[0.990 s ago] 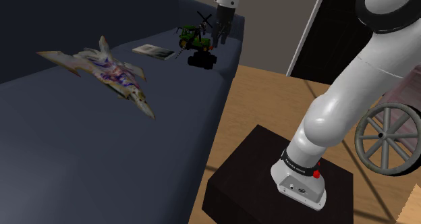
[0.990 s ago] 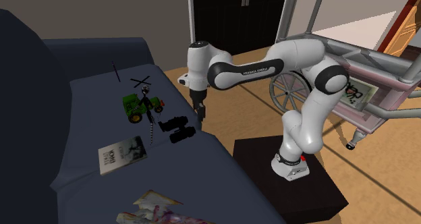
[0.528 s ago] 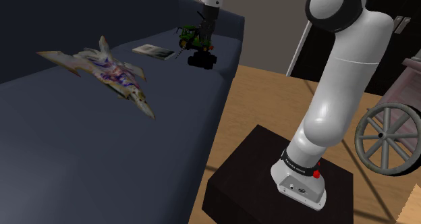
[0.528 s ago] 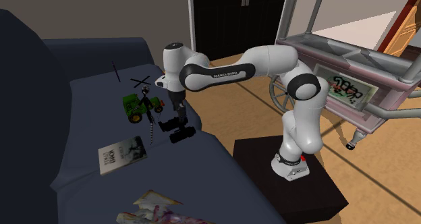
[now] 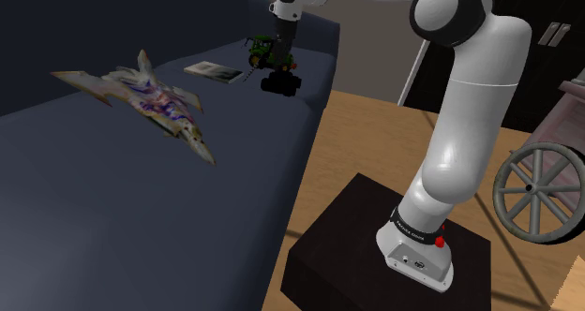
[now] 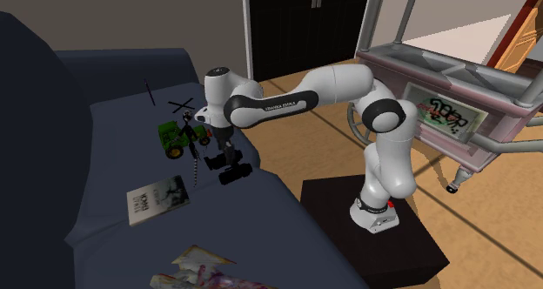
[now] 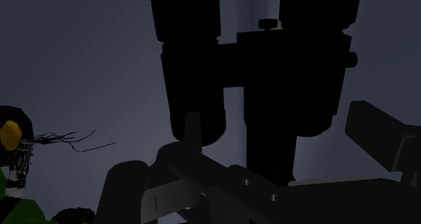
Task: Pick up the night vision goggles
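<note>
I see a dark blue sofa seat beside a wooden floor, the black goggles lying near its edge just beside a green toy tractor, and the arm reaching from its stand, gripper pointing down over them, fingers apart.

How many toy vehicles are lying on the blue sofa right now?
2. A painted toy jet lies mid-seat in the shoulder view; a green tractor stands beside the black goggles, nearer the backrest. The arm may hide others.
</note>
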Motion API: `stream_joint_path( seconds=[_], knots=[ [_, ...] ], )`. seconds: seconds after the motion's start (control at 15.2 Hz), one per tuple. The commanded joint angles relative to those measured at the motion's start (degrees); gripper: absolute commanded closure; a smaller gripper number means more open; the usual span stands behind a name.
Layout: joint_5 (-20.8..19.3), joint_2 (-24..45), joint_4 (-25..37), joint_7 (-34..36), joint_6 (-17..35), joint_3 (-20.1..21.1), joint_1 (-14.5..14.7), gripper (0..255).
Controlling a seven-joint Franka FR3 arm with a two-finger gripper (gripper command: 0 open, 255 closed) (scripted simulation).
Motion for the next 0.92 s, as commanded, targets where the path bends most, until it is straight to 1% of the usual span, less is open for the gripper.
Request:
stream_joint_path(
  seconds=[0.0, 0.07, 0.13, 0.73, 0.86],
  knots=[
    [0.0, -0.2, -1.6, -0.1, 1.4, 0.0, 0.0, 0],
    [0.0, -0.2, -1.6, -0.1, 1.4, 0.0, 0.0, 0],
    [0.0, -0.2, -1.7, -0.2, 1.5, 0.0, 0.0, 255],
    [0.0, -0.2, -1.6, -0.1, 1.4, 0.0, 0.0, 255],
    [0.0, -0.2, -0.1, -0.1, -0.1, 0.0, -0.1, 255]
  ],
)
